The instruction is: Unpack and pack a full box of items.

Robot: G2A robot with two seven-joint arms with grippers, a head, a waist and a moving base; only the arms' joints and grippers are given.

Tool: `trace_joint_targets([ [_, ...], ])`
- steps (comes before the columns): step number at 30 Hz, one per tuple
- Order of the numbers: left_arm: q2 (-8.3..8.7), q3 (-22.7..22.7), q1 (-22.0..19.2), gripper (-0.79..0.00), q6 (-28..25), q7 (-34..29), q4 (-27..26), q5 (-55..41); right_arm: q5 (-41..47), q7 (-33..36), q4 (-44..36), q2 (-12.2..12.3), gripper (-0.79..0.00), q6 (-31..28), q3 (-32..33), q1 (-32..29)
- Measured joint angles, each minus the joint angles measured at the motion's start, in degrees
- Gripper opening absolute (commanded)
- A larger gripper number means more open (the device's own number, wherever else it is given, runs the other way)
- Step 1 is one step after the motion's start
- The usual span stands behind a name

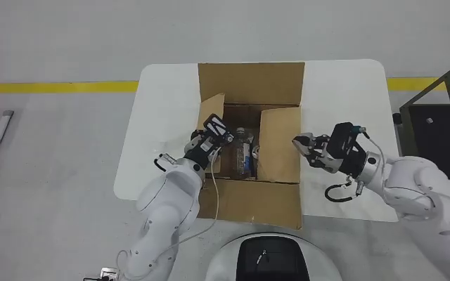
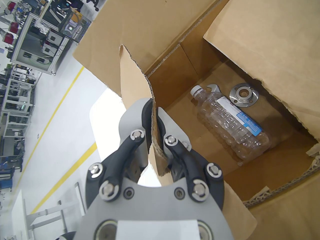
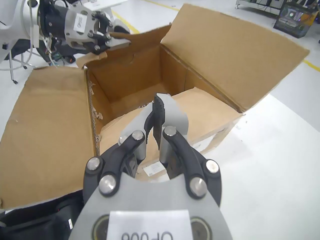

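Note:
An open cardboard box (image 1: 251, 83) stands mid-table. My left gripper (image 1: 216, 131) is shut on the top edge of the box's left flap (image 2: 130, 76), which stands upright; the pinch shows clearly at the gripper (image 2: 154, 112). On the box floor lie a clear plastic bottle (image 2: 230, 123), a metal flange (image 2: 243, 94) and the tip of a wrench (image 2: 213, 88). My right gripper (image 1: 301, 144) hovers at the box's right side, over the right flap (image 3: 200, 111) that is folded inward. Its fingers (image 3: 156, 111) are shut with nothing between them.
The white table (image 1: 337, 84) has free surface on both sides of the box. The back flap (image 3: 225, 58) stands up and the front flap (image 1: 253, 200) hangs toward the robot. A dark cart (image 1: 429, 130) stands off the table's right edge.

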Motion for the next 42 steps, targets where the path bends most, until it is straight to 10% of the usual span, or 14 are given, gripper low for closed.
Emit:
trace_joint_targets([
  [42,2.15,-14.22,0.93,0.000,-1.06,6.72,8.22,14.95,-0.55,3.31,1.76,0.07,-0.785,0.52,-1.65,1.54],
])
